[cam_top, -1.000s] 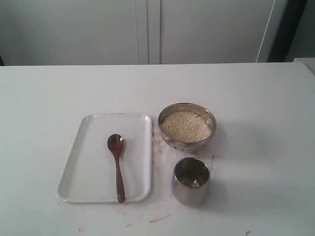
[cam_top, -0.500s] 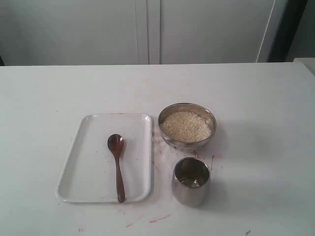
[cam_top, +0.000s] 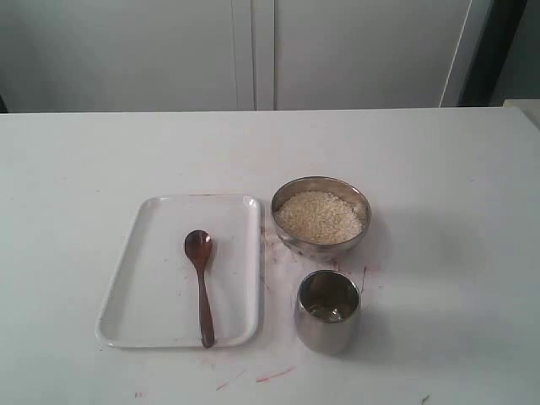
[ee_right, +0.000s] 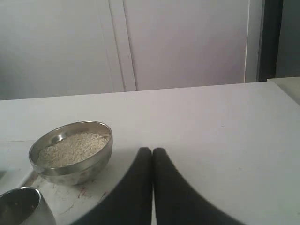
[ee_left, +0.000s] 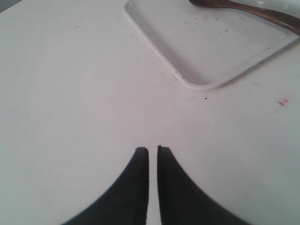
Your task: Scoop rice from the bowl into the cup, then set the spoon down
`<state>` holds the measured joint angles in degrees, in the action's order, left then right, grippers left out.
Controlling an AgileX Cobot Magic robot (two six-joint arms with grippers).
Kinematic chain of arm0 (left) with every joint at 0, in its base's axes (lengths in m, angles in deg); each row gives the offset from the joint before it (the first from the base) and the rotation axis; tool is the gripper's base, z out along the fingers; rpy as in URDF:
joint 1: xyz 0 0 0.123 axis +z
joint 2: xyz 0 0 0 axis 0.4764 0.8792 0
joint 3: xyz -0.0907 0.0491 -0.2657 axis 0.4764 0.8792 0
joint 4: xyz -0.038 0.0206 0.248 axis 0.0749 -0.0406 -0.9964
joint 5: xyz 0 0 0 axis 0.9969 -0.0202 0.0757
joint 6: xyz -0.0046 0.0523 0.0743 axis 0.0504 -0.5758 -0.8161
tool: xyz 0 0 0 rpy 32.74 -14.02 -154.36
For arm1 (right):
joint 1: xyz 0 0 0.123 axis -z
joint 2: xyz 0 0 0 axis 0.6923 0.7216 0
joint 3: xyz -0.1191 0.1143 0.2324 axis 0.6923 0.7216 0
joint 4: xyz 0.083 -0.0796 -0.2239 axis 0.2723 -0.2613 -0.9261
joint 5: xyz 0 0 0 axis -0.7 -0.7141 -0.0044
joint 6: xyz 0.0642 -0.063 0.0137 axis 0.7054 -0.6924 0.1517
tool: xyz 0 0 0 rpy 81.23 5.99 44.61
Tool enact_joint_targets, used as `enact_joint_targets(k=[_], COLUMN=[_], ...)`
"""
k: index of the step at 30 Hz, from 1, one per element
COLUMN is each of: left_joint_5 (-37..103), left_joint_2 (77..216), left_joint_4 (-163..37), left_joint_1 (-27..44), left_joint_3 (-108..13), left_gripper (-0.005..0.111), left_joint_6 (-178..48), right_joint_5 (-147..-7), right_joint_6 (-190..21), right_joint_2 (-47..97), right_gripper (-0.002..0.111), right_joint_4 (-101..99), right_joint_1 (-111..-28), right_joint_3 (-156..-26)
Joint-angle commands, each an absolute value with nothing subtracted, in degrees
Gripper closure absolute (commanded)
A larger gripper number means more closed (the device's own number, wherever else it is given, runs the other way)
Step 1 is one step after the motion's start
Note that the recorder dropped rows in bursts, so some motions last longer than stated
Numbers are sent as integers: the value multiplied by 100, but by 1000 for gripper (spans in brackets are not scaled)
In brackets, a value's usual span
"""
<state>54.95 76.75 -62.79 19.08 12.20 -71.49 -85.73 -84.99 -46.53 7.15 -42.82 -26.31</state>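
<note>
White table — bowl holds rice, tray holds spoon.

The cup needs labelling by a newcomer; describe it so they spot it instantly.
On the white table, right of the white tray, two steel vessels stand. The cup is the one nearer the camera: narrow, straight-sided, unlike the wide bowl of rice.

left claw: jaws nearly together, empty | right claw: jaws pressed together, empty
</note>
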Motion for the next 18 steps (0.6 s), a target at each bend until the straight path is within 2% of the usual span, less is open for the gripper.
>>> enact_joint_targets(k=[1, 7, 18], left_joint_5=[5687, 5687, 5687], left_joint_2=[7658, 7658, 7658], left_joint_4=[-6314, -6314, -6314], left_joint_1=[1897, 1897, 1897], left_joint_3=[1273, 1273, 1273], left_gripper=[92, 92, 92], left_joint_6=[-7116, -7116, -7116], right_joint_5=[-8819, -9704, -9731], right_joint_6=[-8487, -8487, -8487], right_joint_2=[-4683, -4683, -4683], right_gripper=[108, 108, 108], right_joint_4=[726, 726, 726], right_joint_1=[-4250, -4250, -4250], right_joint_3=[-2600, -2600, -2600])
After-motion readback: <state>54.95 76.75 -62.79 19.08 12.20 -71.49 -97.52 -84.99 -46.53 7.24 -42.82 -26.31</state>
